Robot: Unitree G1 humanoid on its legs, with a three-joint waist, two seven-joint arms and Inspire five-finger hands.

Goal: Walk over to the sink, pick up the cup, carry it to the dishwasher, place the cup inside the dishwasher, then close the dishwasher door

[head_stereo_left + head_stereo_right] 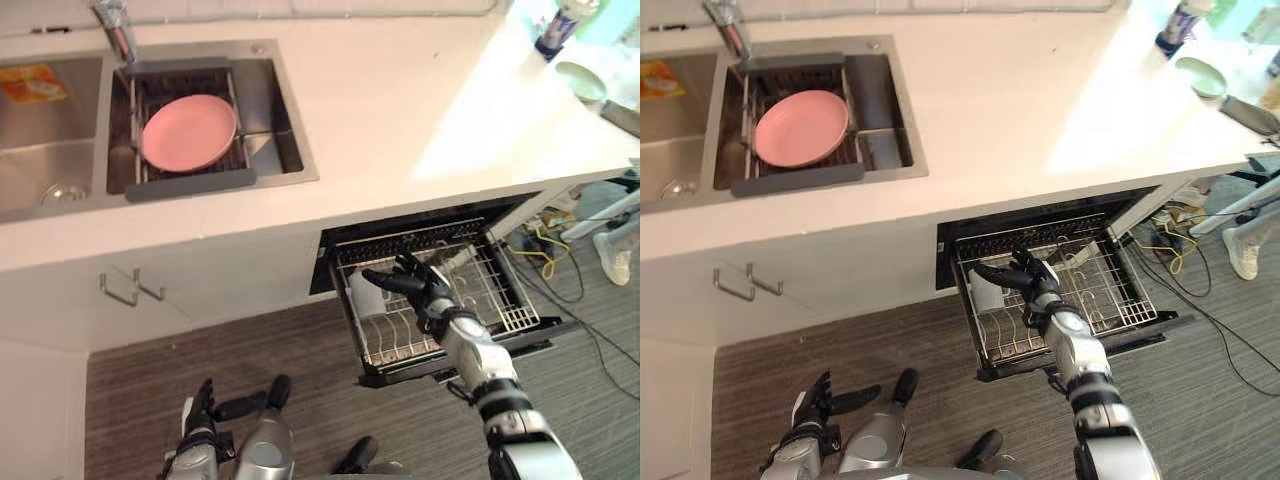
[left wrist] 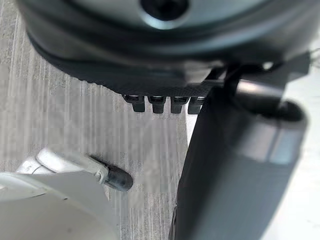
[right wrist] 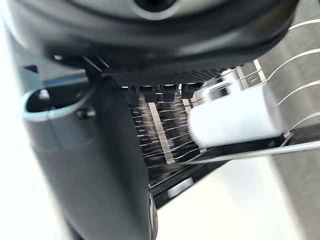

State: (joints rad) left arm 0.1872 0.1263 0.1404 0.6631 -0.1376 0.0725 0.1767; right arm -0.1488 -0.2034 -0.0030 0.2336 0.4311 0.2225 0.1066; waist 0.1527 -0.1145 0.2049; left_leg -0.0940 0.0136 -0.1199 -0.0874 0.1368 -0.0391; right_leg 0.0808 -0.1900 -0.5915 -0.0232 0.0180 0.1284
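A white cup (image 1: 366,296) lies in the left part of the pulled-out wire rack (image 1: 505,300) of the open dishwasher under the counter. My right hand (image 1: 428,287) hovers over the rack just right of the cup, fingers spread and pointing at it, holding nothing. In the right wrist view the cup (image 3: 235,120) rests on the wires a short way past my fingertips (image 3: 160,91), apart from them. My left hand (image 1: 203,418) hangs low over the floor, fingers relaxed and empty; its fingers (image 2: 160,103) show above bare floor.
The dishwasher door (image 1: 520,345) lies folded down under the rack. A pink plate (image 1: 188,131) sits on a drain rack in the sink (image 1: 290,150) at the upper left. A bowl (image 1: 580,80) stands on the counter. Cables and a person's shoe (image 1: 612,256) are on the floor at right.
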